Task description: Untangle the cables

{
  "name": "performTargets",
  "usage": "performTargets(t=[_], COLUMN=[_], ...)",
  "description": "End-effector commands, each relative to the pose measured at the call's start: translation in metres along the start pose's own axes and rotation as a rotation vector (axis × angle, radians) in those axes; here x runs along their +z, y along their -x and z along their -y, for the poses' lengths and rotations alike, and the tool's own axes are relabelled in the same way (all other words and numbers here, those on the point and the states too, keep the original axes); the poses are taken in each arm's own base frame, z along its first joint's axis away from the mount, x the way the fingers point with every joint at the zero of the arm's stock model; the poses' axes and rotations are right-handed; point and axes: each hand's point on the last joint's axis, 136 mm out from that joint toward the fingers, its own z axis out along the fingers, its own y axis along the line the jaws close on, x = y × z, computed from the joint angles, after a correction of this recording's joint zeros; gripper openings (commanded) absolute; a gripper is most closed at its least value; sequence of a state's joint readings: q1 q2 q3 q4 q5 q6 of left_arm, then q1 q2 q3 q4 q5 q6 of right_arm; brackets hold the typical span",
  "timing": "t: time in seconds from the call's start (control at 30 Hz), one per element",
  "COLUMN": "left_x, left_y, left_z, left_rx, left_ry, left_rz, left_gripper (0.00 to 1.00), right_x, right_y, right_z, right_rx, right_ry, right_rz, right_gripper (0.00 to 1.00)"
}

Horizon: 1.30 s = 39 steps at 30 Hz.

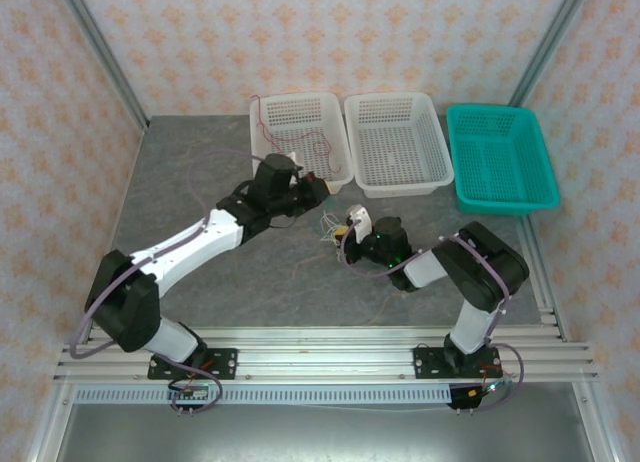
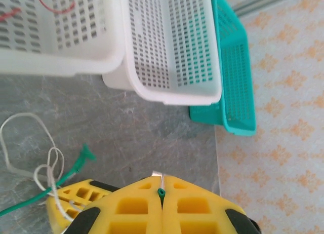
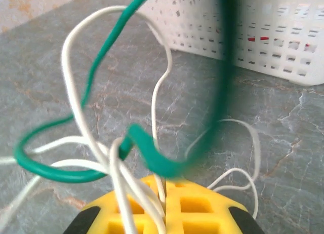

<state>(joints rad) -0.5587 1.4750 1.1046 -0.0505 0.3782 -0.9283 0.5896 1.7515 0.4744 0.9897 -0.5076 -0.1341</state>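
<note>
Left gripper (image 2: pixel 162 184): yellow fingers are pressed flat together, and the tip of the green cable (image 2: pixel 76 165) is pinched in the seam between them, just in front of the baskets.

Green cable: it is run from that pinch down to the tangle between the two arms, where it is looped and kinked around the white strands.

White cables (image 3: pixel 121 183): thin loops are spread on the grey table (image 3: pixel 283 117) and gathered into a bundle at the right arm's fingertips.

Right gripper (image 3: pixel 164 187): the fingers are closed, and the white strands appear to be clamped between them. The green kink is seen lying right against the fingertips, though whether it is also trapped cannot be told.

Baskets: a white basket (image 2: pixel 61 56) with a red cable (image 2: pixel 55 11) inside, an empty white basket (image 2: pixel 172 41) and a teal basket (image 2: pixel 235 82) are lined up along the far side.

Handling: the cables are judged light, limp and springy. A knot is likely to be tightened by hard pulling, and the thin white strands could be stretched or slipped from a pinch.

Best hold: the green cable is probably best taken near its free end, as it is now, with the white bundle held close to the crossing, so that one can be drawn out through the loops of the other.
</note>
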Motion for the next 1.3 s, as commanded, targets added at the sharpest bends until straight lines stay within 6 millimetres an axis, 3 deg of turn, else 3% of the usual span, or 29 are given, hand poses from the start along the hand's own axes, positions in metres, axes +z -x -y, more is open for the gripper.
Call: performTargets(t=[0.0,0.2,0.4,0.63,0.83,1.0,1.27], left_x=[-0.029,-0.08,-0.126,-0.155,-0.178,-0.209,-0.208], left_y=[0.035,0.082,0.11,0.119,0.127,0.136,0.13], left_z=[0.002,-0.003,-0.007,-0.013,-0.024,-0.033,-0.032], left_rx=[-0.001,0.016,0.054,0.074,0.075,0.11,0.143], left_ry=[0.008,0.04,0.1,0.146,0.195,0.291,0.276], left_rz=[0.099,0.236,0.359,0.431,0.49,0.579,0.557], left_gripper=[0.0,0.0,0.0,0.0,0.0,0.0,0.0], right_x=[-0.005,-0.024,-0.045,-0.072,-0.084,-0.08,-0.073], right_y=[0.004,-0.025,-0.042,-0.053,-0.051,-0.054,-0.054], right_z=[0.003,0.005,0.018,0.058,0.074,0.075,0.066], right_rx=[0.035,0.11,0.147,0.194,0.241,0.249,0.242], right_ry=[-0.027,-0.08,-0.171,-0.413,-0.508,-0.498,-0.438], right_rz=[0.01,-0.104,-0.141,-0.127,-0.089,-0.102,-0.117], right_gripper=[0.0,0.0,0.0,0.0,0.0,0.0,0.0])
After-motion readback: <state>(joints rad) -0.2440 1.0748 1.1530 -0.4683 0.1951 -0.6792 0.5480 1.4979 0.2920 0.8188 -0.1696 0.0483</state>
